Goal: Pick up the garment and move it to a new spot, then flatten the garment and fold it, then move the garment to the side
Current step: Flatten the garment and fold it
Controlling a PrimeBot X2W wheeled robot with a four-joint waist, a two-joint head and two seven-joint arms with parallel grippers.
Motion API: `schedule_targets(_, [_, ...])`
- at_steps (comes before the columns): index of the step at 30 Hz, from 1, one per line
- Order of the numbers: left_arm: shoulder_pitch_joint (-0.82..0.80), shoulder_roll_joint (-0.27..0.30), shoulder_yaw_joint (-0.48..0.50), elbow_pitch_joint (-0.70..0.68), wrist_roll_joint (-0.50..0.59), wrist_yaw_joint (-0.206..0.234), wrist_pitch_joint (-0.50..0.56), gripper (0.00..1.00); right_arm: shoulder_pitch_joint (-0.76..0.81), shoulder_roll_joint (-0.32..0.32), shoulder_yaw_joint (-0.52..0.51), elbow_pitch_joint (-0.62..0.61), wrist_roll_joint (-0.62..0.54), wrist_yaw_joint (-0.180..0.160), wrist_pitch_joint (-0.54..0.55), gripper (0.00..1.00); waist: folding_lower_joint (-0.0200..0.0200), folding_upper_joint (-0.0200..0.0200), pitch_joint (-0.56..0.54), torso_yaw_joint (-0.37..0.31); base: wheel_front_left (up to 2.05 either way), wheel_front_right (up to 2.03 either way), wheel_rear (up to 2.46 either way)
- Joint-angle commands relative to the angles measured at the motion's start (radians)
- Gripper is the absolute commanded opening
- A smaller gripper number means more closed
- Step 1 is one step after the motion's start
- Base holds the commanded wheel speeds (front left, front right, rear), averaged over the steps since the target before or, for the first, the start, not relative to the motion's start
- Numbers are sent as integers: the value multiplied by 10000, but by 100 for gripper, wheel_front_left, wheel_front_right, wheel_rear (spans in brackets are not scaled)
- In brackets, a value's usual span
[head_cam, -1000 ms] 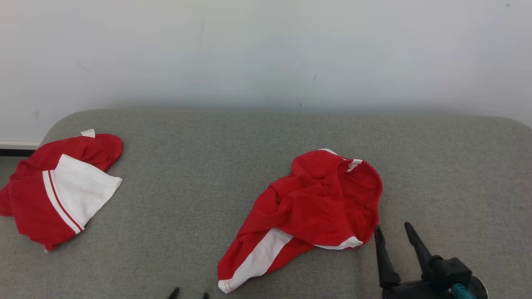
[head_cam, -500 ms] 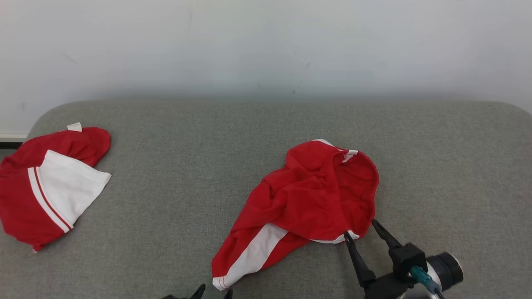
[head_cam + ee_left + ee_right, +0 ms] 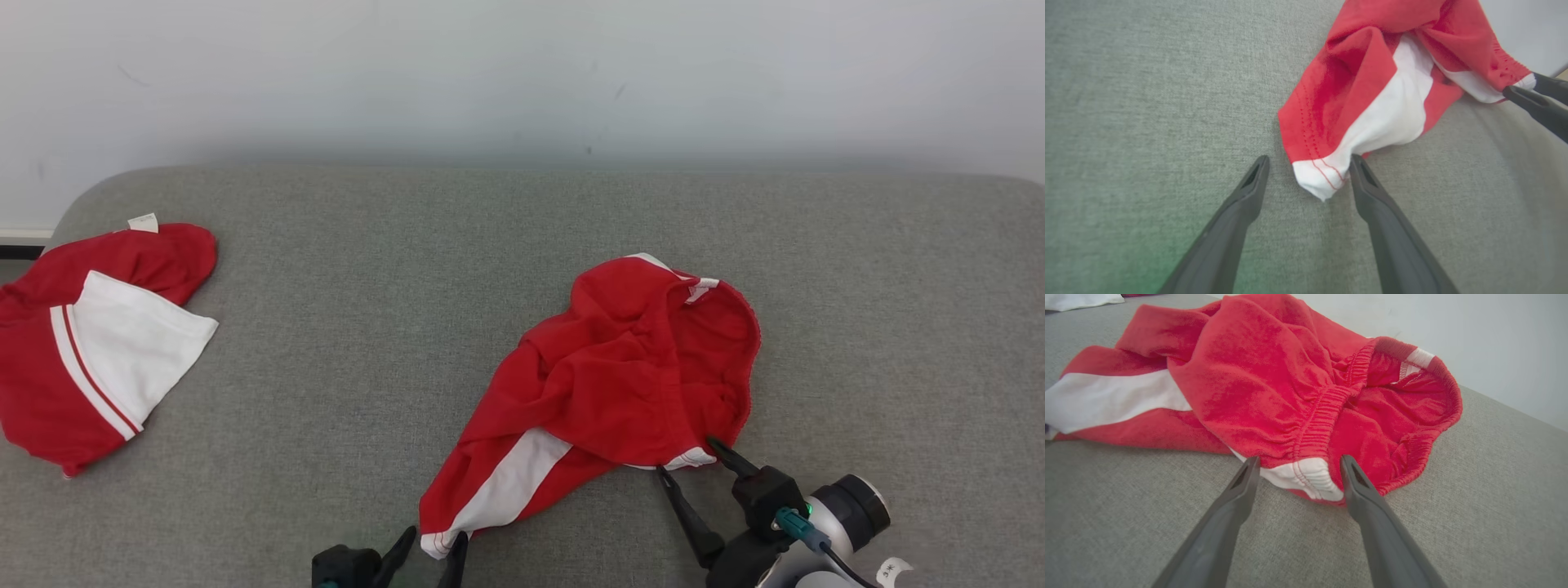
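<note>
The left gripper (image 3: 1309, 159) is spreading its two dark fingers wide over the grey cushion (image 3: 1147, 102). A corner of the red garment (image 3: 1372, 81), ending in a white hem with red stitching, is lying between the fingertips. It is touching the finger on the view's right and sitting clear of the other. A white stripe is running up the crumpled cloth from that corner towards the cushion's far edge, where a pale wall (image 3: 1527, 28) is showing. There the right gripper (image 3: 1521, 85) is reaching in with its fingers parted around the garment's white-trimmed end.
</note>
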Motion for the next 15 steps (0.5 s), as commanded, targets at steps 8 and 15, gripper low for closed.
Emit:
schedule_targets(8, [-70, -116, -806, 367, -1421, -8, 88, 0, -227, -335, 553, 331, 435, -22, 226, 0, -1, 0, -136, -51, 0, 0, 0])
schedule_targets(15, [-232, 285, -972, -251, -2100, -8, -12, 0, -428, -489, 1109, 192, 1033, -22, 186, 0, -1, 0, -436, -49, 0, 0, 0])
